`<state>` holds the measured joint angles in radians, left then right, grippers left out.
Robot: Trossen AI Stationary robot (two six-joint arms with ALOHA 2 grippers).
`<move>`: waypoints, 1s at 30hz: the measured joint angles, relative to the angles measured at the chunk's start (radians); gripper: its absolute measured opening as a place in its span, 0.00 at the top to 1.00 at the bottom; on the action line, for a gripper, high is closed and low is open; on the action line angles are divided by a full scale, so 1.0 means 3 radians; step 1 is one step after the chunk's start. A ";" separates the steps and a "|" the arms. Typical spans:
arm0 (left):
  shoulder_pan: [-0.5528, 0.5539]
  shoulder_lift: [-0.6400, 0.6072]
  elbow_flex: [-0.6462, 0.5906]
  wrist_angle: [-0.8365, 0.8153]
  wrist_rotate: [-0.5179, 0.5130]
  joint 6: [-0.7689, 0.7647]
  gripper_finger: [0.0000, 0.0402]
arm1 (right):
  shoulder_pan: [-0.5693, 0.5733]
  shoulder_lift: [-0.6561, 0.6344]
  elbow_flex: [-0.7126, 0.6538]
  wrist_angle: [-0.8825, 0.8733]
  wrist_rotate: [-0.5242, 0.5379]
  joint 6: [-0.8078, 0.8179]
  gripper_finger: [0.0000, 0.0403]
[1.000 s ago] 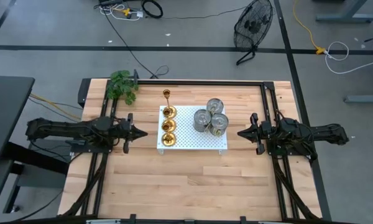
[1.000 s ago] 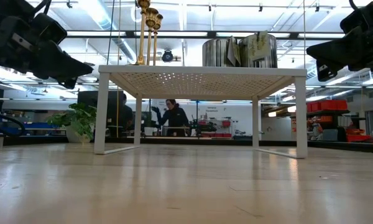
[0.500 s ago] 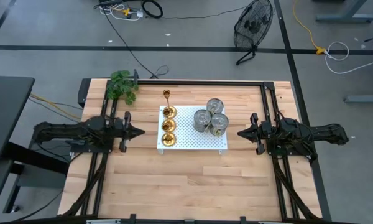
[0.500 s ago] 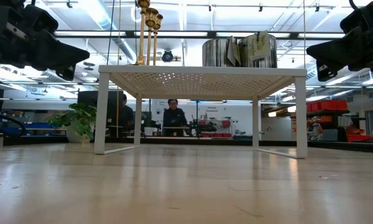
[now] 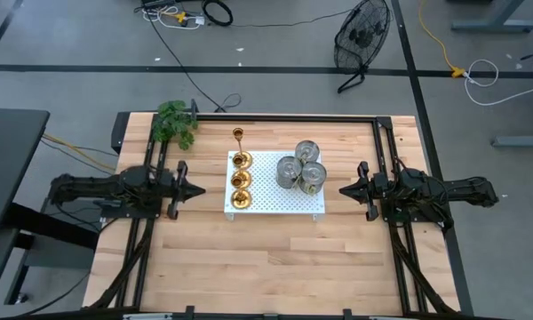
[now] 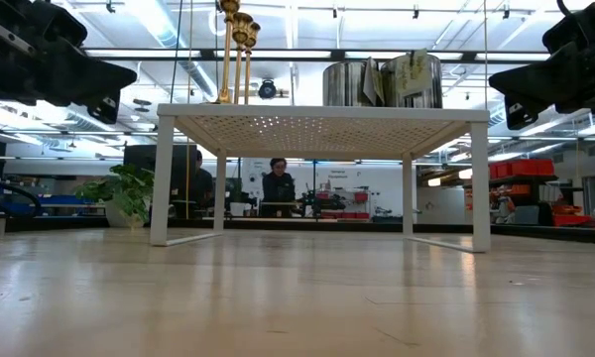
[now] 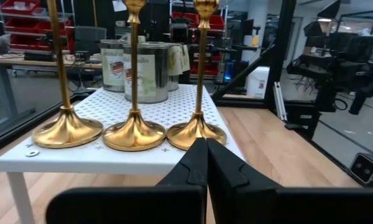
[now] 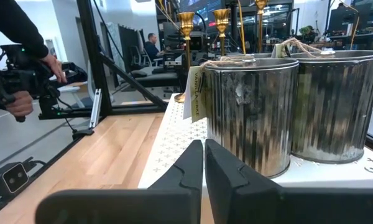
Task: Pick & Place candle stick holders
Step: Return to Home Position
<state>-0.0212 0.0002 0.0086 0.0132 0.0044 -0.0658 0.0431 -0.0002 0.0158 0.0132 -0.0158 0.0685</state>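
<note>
Wooden tabletop (image 5: 266, 258) carries a white shelf (image 5: 275, 203) at its middle. Placing looks done; I judge this the homing step, needing only a clear retreat. My left hand (image 5: 202, 189) hangs at the shelf's 9 o'clock, my right hand (image 5: 342, 189) at 3 o'clock, both pressed together, empty. Three candle stick holders (image 5: 240, 180) stand along the shelf's 9 o'clock edge, upright, long axes vertical, bases down.

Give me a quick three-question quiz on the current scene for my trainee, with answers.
1. True or false: the three candle holders lie tipped over.
2. How many tins share the shelf? A two, B three, C four.
3. Fill in: the left gripper and right gripper are both ____.
Key: 1 false, they stand upright on the shelf. 2 B. 3 shut, holding nothing.
</note>
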 joint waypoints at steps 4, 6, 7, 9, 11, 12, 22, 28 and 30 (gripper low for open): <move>-0.0056 0.0000 -0.0001 -0.0001 0.0011 0.0000 1.00 | 0.0000 0.0000 0.0000 0.0000 0.0000 0.0000 0.95; -0.0070 0.0001 -0.0001 -0.0001 0.0019 0.0001 1.00 | 0.0000 0.0000 0.0000 0.0000 0.0000 0.0000 0.95; -0.0075 0.0001 -0.0001 -0.0001 0.0018 0.0003 1.00 | -0.0001 0.0000 0.0000 0.0000 0.0000 0.0000 0.95; -0.0075 0.0018 -0.0003 -0.0005 -0.0009 0.0027 0.99 | 0.0000 0.0000 0.0000 0.0000 0.0000 0.0000 0.95; -0.0075 0.0023 -0.0003 -0.0010 -0.0078 0.0035 0.99 | 0.0000 0.0000 0.0000 0.0000 0.0000 0.0000 0.95; -0.0075 0.0021 -0.0004 -0.0001 -0.0117 0.0038 0.99 | 0.0000 0.0000 0.0000 0.0000 0.0000 0.0000 0.95; -0.0072 0.0020 -0.0008 0.0095 -0.0277 0.0019 0.91 | -0.0001 0.0000 0.0000 0.0000 0.0000 0.0000 0.95; -0.0072 0.0020 -0.0008 0.0099 -0.0287 -0.0023 0.92 | 0.0000 0.0000 0.0000 0.0000 0.0000 0.0000 0.95; -0.0072 0.0020 -0.0008 0.0101 -0.0289 -0.0026 0.92 | -0.0001 0.0000 0.0000 -0.0001 -0.0001 0.0000 0.95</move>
<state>-0.0429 0.0063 0.0063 0.0436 -0.0822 -0.0736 0.0429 -0.0002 0.0158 0.0128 -0.0162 0.0685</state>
